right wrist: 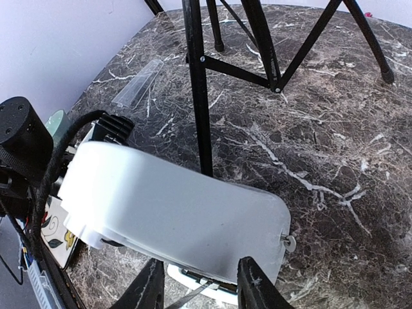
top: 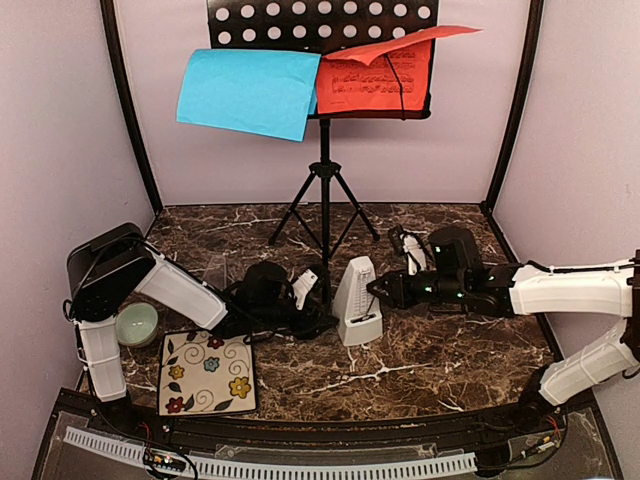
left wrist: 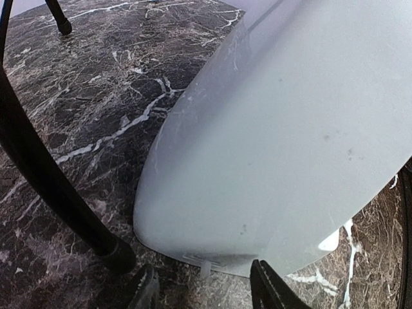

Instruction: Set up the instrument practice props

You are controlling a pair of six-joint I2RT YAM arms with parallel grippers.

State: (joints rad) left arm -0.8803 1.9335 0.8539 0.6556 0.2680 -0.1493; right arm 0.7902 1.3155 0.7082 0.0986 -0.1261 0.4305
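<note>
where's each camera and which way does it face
top external: above and behind, looking down on marble table, music stand, metronome; left arm, right arm show.
left wrist: close on the metronome's side; left gripper at bottom.
right wrist: faces its other side, stand legs beyond; right gripper at bottom.
shared: all see the metronome.

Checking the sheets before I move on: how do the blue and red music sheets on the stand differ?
The blue sheet shows no print from above; the red sheet shows printed notes. The blue sheet overhangs the left edge of the stand's desk and dips below its ledge; the red sheet's bottom sits on the ledge. The red sheet's top flops forward; the blue sheet lies flat. Both lean on the desk.
</note>
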